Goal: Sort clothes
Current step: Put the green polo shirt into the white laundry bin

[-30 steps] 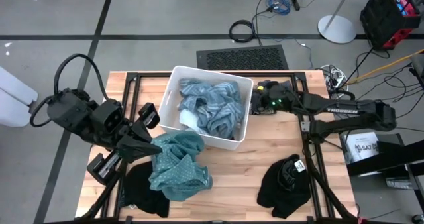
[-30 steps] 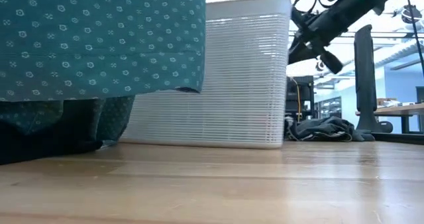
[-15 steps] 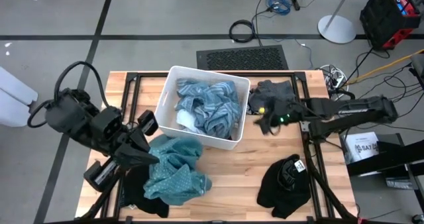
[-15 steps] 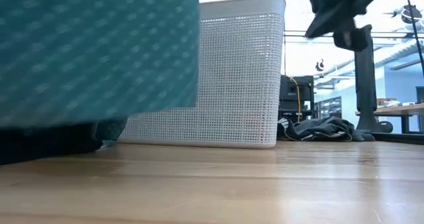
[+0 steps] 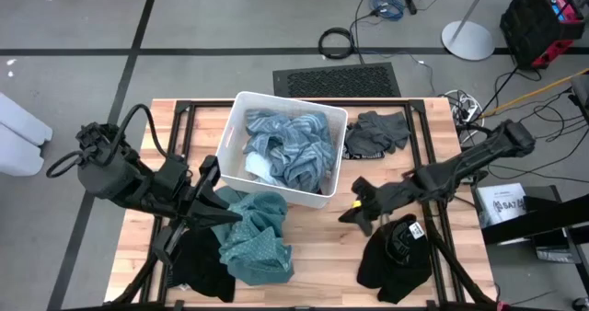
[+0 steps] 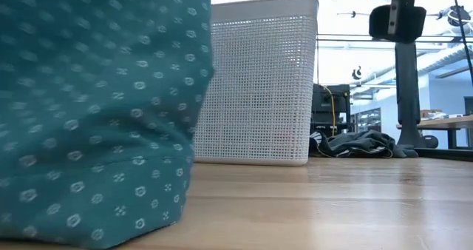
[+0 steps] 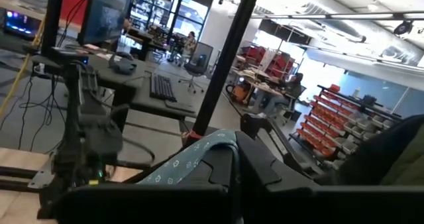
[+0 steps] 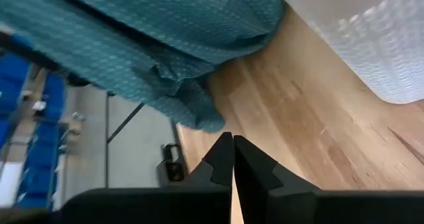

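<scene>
A teal dotted garment [image 5: 255, 239] hangs from my left gripper [image 5: 225, 212], which is shut on it at the table's left, and heaps on the wood beside a black garment [image 5: 196, 267]. It fills the left of the low view [image 6: 96, 117]. The white bin [image 5: 241, 118] holds blue striped and light blue clothes [image 5: 290, 145]. A dark grey garment [image 5: 377, 132] lies flat at the far right, a black one [image 5: 396, 251] at the near right. My right gripper [image 5: 354, 212] hovers shut and empty between bin and black garment. My left gripper pinches a bunched part of the teal garment [image 7: 199, 152] between its two fingers, which come in roughly level from the table's left. One layer or several, I cannot tell. The cloth hangs slack below the fingers, its lower part piled on the table [image 5: 262, 256].
The bin [image 6: 255, 80] stands at the far middle of the wooden table [image 5: 322, 228]. Black frame rails [image 5: 428, 191] run along the table's sides. Bare wood lies between the teal heap and the near-right black garment.
My right gripper has swung from beside the bin's far right corner, over the dark grey garment, toward the table's near edge, staying shut; the grey garment stays on the table. My left gripper has tipped down a little, and the teal garment has sunk until its lower edge rests on the wood.
</scene>
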You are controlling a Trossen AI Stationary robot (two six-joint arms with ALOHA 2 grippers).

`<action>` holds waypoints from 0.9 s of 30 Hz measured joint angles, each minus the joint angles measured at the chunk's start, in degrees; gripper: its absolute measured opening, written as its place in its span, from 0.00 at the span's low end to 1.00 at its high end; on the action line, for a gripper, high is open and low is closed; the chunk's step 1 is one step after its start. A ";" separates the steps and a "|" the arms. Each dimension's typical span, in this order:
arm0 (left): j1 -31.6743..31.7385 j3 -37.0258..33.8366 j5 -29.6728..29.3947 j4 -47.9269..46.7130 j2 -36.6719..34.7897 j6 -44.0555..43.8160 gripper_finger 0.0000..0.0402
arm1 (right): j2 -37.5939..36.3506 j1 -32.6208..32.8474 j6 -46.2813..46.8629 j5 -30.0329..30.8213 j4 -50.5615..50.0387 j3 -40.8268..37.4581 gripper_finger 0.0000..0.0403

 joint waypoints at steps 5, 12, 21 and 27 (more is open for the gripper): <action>0.00 0.00 -0.05 0.00 0.00 -0.02 0.03 | 6.23 1.17 1.50 5.53 6.70 0.00 0.00; 0.00 0.00 -0.05 0.08 0.00 -1.53 0.03 | 7.99 1.42 1.37 19.77 8.91 0.00 0.00; -0.04 0.00 -0.07 0.55 0.00 -1.55 0.03 | 7.66 -1.77 3.74 26.82 0.43 0.01 0.00; -0.04 0.00 -0.07 0.51 0.00 -1.55 0.03 | 7.66 -2.64 7.69 25.64 -2.61 -0.04 0.00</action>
